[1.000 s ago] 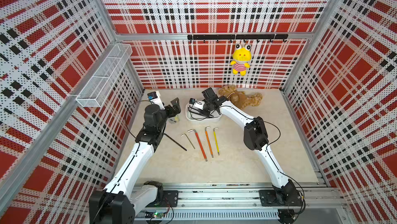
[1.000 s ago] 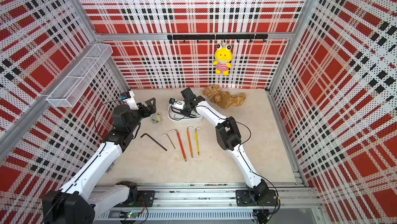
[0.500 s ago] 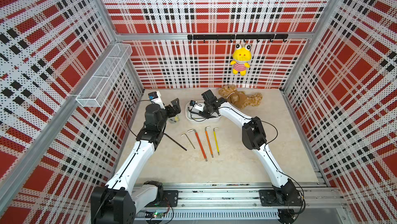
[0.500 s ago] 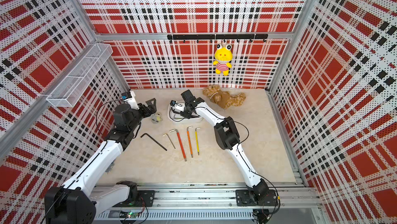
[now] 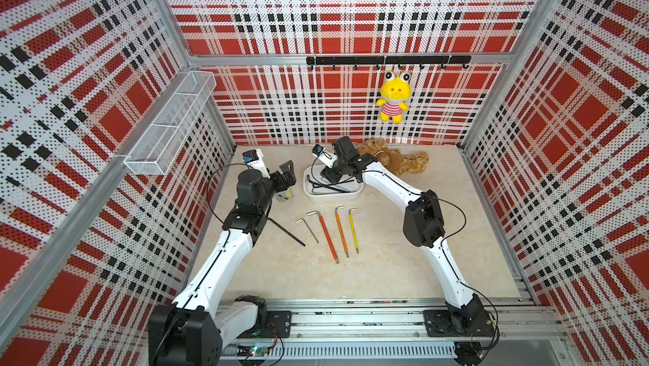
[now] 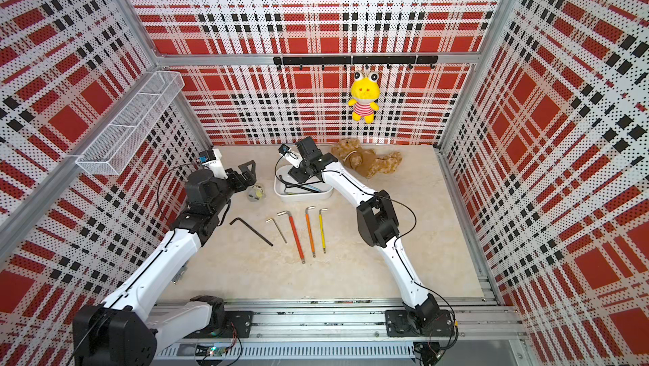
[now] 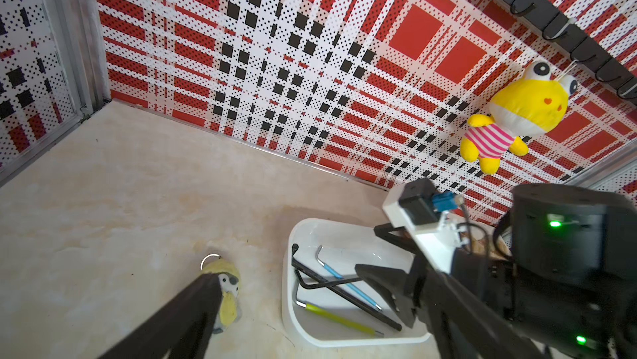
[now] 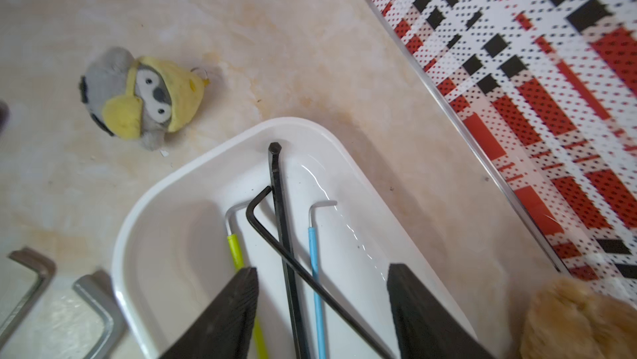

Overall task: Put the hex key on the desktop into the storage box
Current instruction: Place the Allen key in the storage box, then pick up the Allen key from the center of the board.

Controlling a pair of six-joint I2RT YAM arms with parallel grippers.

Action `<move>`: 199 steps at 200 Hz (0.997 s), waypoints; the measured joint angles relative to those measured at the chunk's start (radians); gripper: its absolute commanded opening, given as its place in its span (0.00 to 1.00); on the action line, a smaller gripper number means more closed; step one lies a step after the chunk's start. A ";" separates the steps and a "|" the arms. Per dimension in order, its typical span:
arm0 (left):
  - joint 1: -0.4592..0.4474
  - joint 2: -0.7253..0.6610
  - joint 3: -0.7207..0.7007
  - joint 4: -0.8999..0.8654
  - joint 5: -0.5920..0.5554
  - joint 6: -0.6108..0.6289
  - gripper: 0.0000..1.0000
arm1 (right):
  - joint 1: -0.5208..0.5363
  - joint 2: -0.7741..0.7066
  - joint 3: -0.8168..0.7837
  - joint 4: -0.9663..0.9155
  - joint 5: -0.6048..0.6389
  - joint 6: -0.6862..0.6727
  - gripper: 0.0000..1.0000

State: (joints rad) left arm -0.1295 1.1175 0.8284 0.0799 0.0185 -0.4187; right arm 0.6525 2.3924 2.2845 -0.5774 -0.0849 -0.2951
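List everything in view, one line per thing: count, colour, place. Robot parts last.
storage box: 1, white, back-centre of the desktop
hex keys in the box: 4, thick black key, thin black key, green-handled key, blue-handled key
hex keys on the desktop: 5, black key, silver key, red key, orange key, yellow key, in a row before the box
penguin plush: 1, grey and yellow, desktop, beside the box
bear plush: 1, brown, desktop by the back wall
frog plush: 1, yellow, hanging from the hook rail
hook rail: 1, black, back wall
wire basket: 1, white, side wall
left gripper: 1, black, open, near the penguin plush
right gripper: 1, black, open, over the storage box
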 measured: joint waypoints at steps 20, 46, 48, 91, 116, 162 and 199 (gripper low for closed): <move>-0.005 0.002 0.000 0.002 0.001 -0.004 0.99 | 0.000 -0.113 -0.048 0.001 0.033 0.082 0.68; -0.018 0.008 0.000 0.002 0.000 -0.005 0.99 | 0.000 -0.286 -0.163 -0.002 0.103 0.191 0.69; -0.019 0.008 0.000 0.002 0.000 -0.005 0.99 | 0.000 -0.299 -0.172 -0.006 0.111 0.204 0.69; -0.041 0.011 0.000 0.003 -0.001 -0.010 0.99 | 0.000 -0.461 -0.353 -0.140 0.177 0.397 0.70; -0.048 0.015 0.000 0.003 -0.005 -0.013 0.99 | 0.000 -0.484 -0.517 -0.217 0.176 0.527 0.70; -0.078 0.021 0.000 0.011 -0.016 -0.023 0.99 | 0.025 -0.477 -0.711 -0.287 0.122 0.699 0.68; -0.089 0.022 0.000 0.012 -0.023 -0.023 0.99 | 0.055 -0.452 -0.708 -0.286 0.108 0.760 0.65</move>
State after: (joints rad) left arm -0.2188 1.1393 0.8284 0.0917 -0.0048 -0.4419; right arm 0.7071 1.9404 1.5761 -0.8639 0.0231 0.4652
